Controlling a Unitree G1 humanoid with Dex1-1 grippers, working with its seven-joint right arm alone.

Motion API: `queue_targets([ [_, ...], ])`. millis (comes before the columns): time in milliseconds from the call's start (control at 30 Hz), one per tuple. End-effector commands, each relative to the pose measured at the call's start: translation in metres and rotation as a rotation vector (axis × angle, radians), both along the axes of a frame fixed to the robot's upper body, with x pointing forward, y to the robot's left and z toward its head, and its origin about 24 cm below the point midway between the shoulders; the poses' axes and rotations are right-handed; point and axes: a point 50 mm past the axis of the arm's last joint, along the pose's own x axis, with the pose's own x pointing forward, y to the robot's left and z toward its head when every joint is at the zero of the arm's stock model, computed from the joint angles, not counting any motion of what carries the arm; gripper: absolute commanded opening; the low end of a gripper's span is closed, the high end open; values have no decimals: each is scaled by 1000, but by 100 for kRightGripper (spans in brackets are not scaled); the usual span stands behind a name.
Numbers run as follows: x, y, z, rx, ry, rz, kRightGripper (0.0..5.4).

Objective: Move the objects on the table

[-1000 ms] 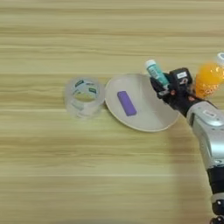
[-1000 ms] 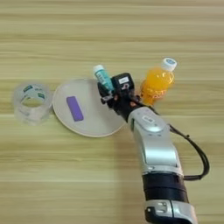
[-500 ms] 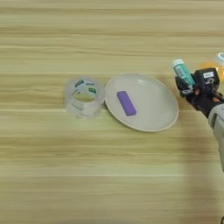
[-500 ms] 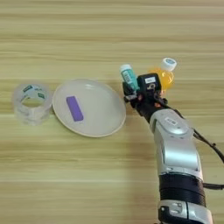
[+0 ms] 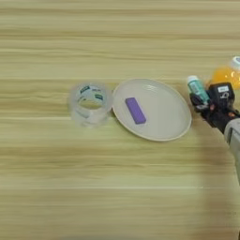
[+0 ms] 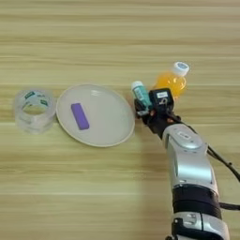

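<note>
I noted the end effector point(image 6: 144, 108) clamped on the teal-and-white tube point(image 6: 140, 94), just right of the plate point(image 6: 110, 129), juice bottle point(image 6: 172, 80) close behind on the tabletop point(image 6: 117, 42).

On the wooden surface point(image 6: 93, 187) there was one juice bottle point(image 6: 171, 82), one teal-and-white tube point(image 6: 140, 95), one pale plate point(image 6: 110, 126), one purple block point(image 6: 79, 116) and one roll of clear tape point(image 6: 33, 108). One silver arm point(image 6: 190, 164) with one black pincer point(image 6: 145, 108) was in view.
</note>
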Motion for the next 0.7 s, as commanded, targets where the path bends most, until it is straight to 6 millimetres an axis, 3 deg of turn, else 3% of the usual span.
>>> queue_targets([
  [33,18,-6,41,-72,-148,16,169],
  [700,21,-15,32,-57,-107,0,169],
])
